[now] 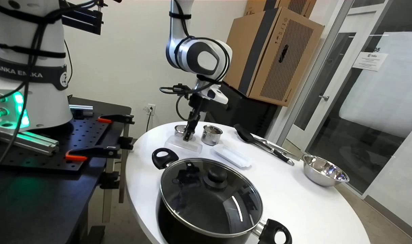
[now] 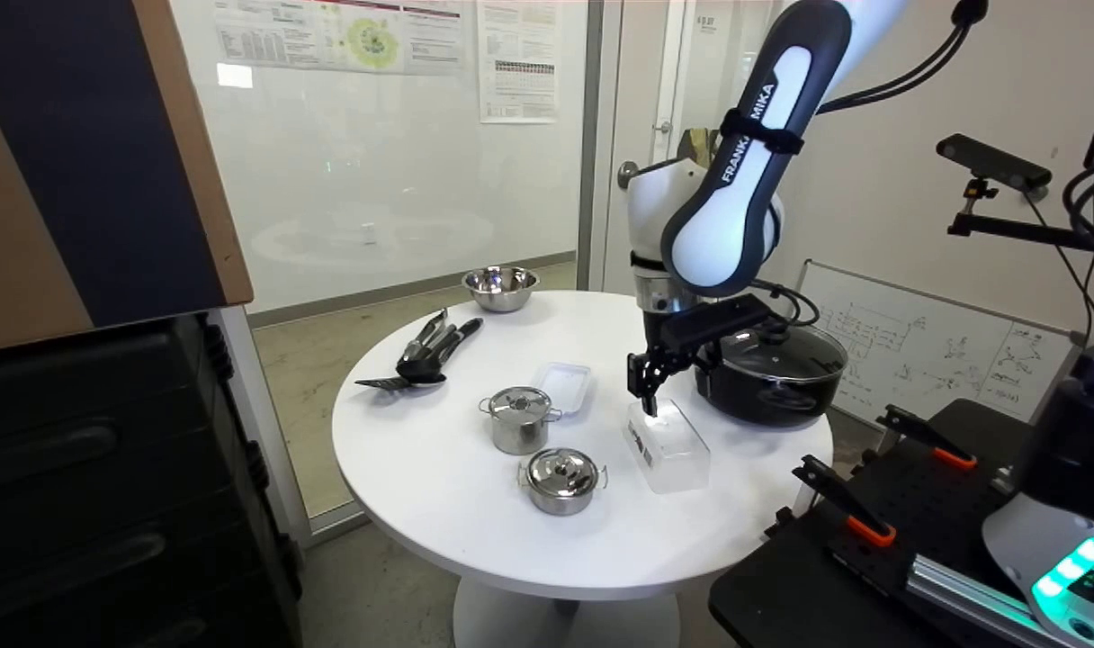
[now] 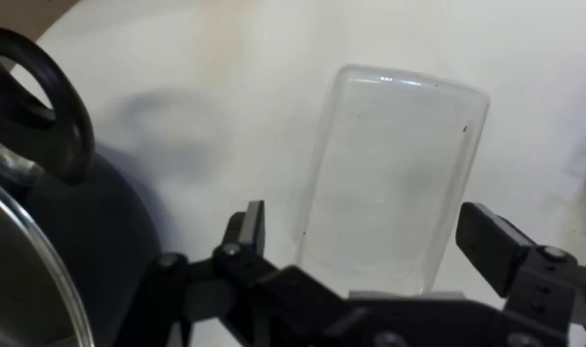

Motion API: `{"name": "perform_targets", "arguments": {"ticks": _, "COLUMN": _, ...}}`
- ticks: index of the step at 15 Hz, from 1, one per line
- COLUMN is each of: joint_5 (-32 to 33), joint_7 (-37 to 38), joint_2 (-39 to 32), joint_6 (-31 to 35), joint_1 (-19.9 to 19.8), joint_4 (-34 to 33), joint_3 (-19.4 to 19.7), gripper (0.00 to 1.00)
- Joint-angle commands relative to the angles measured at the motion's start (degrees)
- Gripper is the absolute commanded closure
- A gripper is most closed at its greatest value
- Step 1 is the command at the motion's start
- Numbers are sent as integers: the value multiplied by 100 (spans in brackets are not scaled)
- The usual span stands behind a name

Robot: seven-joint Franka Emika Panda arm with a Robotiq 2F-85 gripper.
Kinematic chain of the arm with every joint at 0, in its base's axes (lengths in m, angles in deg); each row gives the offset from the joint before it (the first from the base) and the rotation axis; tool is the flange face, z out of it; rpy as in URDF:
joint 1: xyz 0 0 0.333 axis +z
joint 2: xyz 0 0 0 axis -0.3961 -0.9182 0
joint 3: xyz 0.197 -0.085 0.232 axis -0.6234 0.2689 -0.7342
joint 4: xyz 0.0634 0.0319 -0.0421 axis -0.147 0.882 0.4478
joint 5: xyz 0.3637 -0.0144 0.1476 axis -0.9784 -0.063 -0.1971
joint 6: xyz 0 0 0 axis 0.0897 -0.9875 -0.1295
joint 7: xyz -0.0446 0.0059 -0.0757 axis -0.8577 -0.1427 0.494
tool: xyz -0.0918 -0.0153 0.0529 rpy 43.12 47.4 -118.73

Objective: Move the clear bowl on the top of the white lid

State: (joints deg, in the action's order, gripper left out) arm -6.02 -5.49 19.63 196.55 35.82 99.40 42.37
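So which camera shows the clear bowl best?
The wrist view: it looks down on the clear bowl up close, so you see most of its outline between the fingers of the open gripper. Both exterior views show it much smaller and at a slant, with the gripper overlapping part of it.

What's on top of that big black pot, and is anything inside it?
A glass lid with a black knob covers the black pot. Dark glass and reflections hide whether anything is inside.
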Motion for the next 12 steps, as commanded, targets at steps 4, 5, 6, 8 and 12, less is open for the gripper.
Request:
{"name": "perform_targets", "arguments": {"ticks": 4, "joint_5": -74, "joint_7": 36, "joint_2": -592, "joint_6": 539, "joint_1": 550, "joint_4": -348, "joint_3": 467, "gripper": 0}}
{"name": "perform_targets", "arguments": {"ticks": 5, "joint_5": -98, "joint_7": 11, "joint_2": -644, "joint_6": 576, "joint_1": 598, "joint_4": -377, "joint_3": 500, "gripper": 0}}
{"name": "perform_targets", "arguments": {"ticks": 6, "joint_5": -112, "joint_7": 12, "joint_2": -687, "joint_6": 619, "joint_1": 658, "joint_4": -398, "joint_3": 540, "gripper": 0}}
{"name": "perform_targets", "arguments": {"ticks": 8, "joint_5": -140, "joint_7": 1, "joint_2": -759, "joint_6": 666, "joint_1": 758, "joint_4": -437, "joint_3": 603, "gripper": 0}}
{"name": "perform_targets", "arguments": {"ticks": 12, "joint_5": -188, "joint_7": -9, "joint_2": -857, "joint_6": 726, "joint_1": 886, "joint_4": -489, "joint_3": 705, "gripper": 0}}
